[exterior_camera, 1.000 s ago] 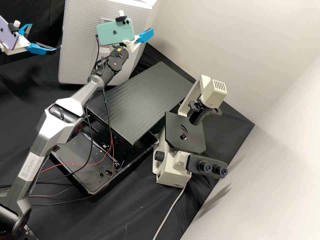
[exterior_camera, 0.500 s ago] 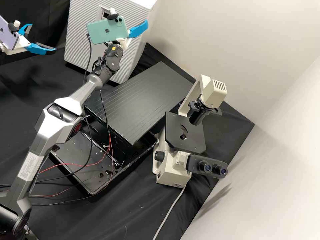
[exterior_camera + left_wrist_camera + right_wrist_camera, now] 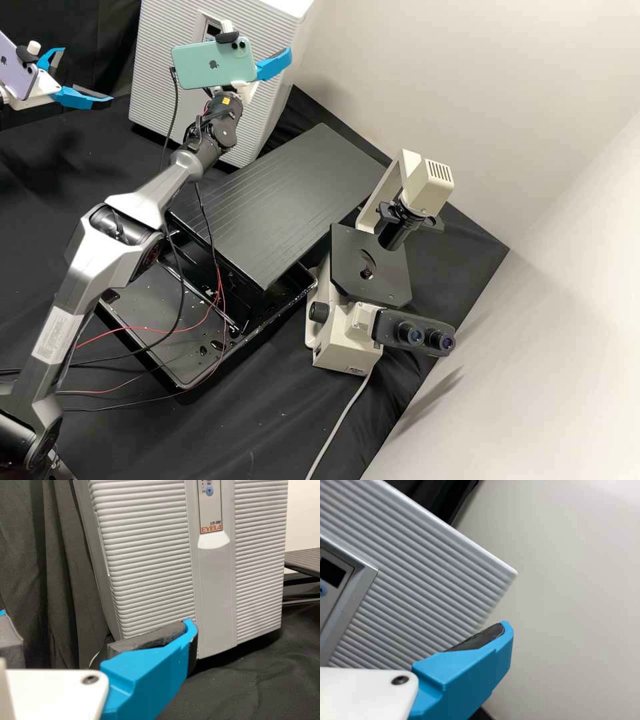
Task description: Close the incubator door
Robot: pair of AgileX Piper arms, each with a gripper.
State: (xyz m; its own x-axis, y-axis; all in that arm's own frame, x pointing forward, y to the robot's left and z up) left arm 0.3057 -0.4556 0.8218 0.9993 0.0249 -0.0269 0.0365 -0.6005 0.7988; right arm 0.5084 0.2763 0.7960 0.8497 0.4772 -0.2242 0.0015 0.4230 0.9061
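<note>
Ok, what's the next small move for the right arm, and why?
Probably ease the right tool gently back from the incubator door. In the high view the door looks in line with the cabinet, and the tool sits close to the door's edge, so backing off should show whether it's fully shut.

Right of centre in the high view's frame, a cream microscope stands on the tabletop, its black stage above its paired eyepieces. A pale cable runs to the bottom edge. Mid-frame, a dark grooved panel partly covers a spotted black tray, left of the microscope. A pale wall rises at right.
</note>
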